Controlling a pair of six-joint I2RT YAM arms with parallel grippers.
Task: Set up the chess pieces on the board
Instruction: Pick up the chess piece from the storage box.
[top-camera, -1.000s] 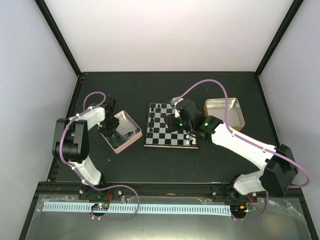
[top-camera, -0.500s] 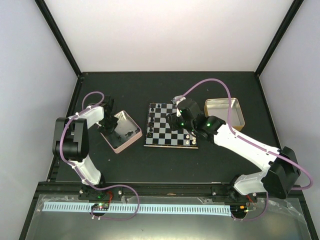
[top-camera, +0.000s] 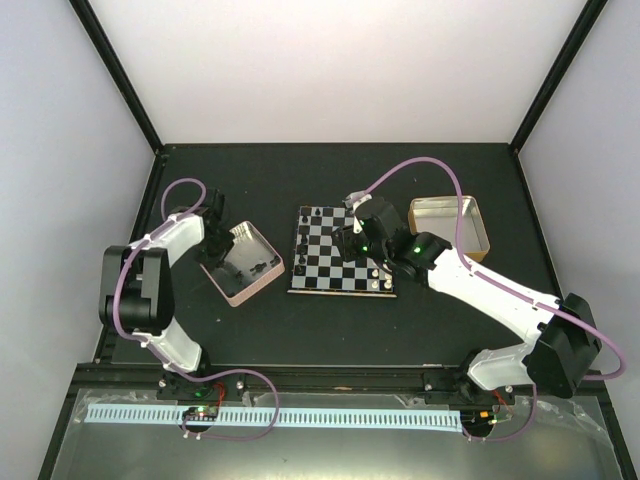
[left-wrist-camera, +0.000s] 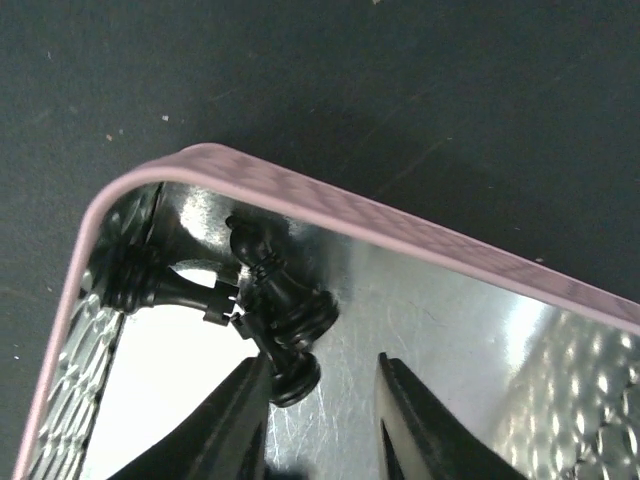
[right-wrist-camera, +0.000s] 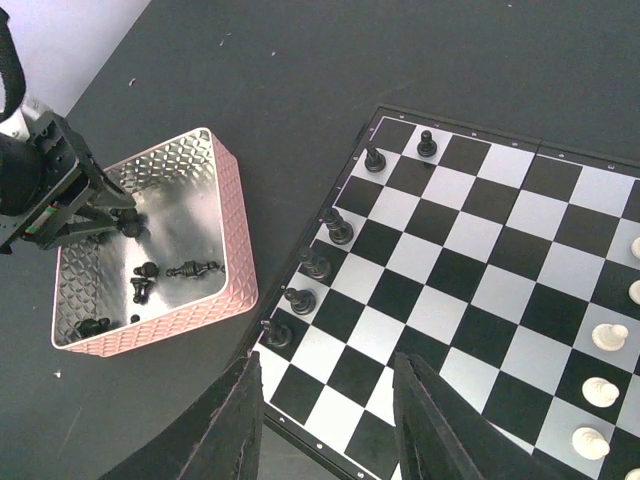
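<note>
The board (top-camera: 342, 252) lies mid-table; the same board (right-wrist-camera: 470, 300) carries several black chess pieces (right-wrist-camera: 316, 264) along its left edge and two more (right-wrist-camera: 373, 158) near the far corner. More black pieces (left-wrist-camera: 285, 300) lie heaped in a corner of the pink-rimmed tin (left-wrist-camera: 330, 200). My left gripper (left-wrist-camera: 320, 420) is down inside that tin, jaws apart. The base of one fallen piece (left-wrist-camera: 292, 375) rests against the inner side of the left finger (left-wrist-camera: 235, 420), with nothing clamped. My right gripper (right-wrist-camera: 325, 420) hovers open above the middle of the board, holding nothing.
White pieces (right-wrist-camera: 598, 390) stand along the board's right side. A gold-rimmed tin (top-camera: 450, 225) sits right of the board. The pink-rimmed tin (top-camera: 240, 262) lies left of the board, with loose black pieces (right-wrist-camera: 192, 268) on its floor. The left gripper (top-camera: 215, 240) reaches into its far left corner.
The left arm's elbow has swung outward to the left while its gripper stays in the tin corner. The right gripper shifted slightly to the right over the board, then held still.
</note>
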